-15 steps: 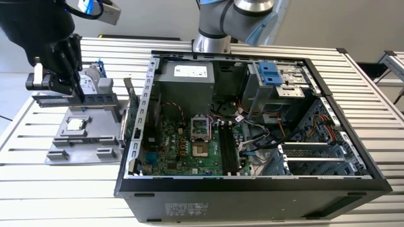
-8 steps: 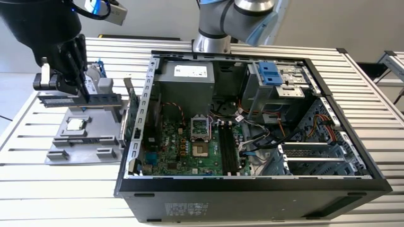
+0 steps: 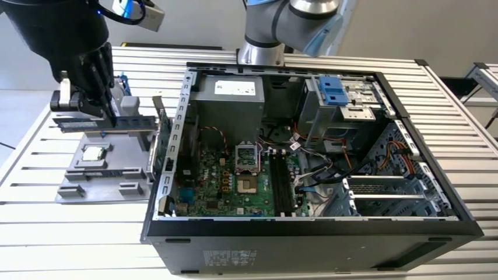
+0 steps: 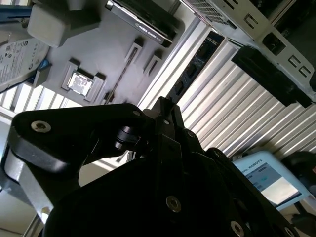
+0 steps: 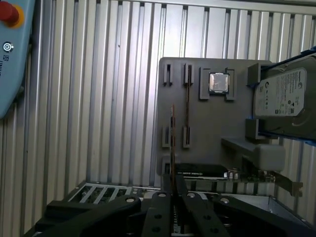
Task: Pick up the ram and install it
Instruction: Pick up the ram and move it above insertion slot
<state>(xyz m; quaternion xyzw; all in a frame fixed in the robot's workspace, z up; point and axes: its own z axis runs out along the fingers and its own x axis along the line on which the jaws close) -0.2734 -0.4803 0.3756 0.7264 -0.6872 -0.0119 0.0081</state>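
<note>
Ram [image 3: 136,121] is clamped in the claw [image 3: 109,116], held level high above the gray parts tray [image 3: 101,184] on the desk [image 3: 46,233], well apart from the open PC case [image 3: 311,224]. First wrist view has it edge-on [image 5: 172,138] between the fingers. My take: keep it level, no twist, clear the case wall, and square it to the memory slots [image 3: 281,181].

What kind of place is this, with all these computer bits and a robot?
Probably a robotics lab or workshop bench for building computers. An open computer case sits on a slatted metal table, a grey tray beside it holds computer parts, and the robot's gripper holds the ram.
</note>
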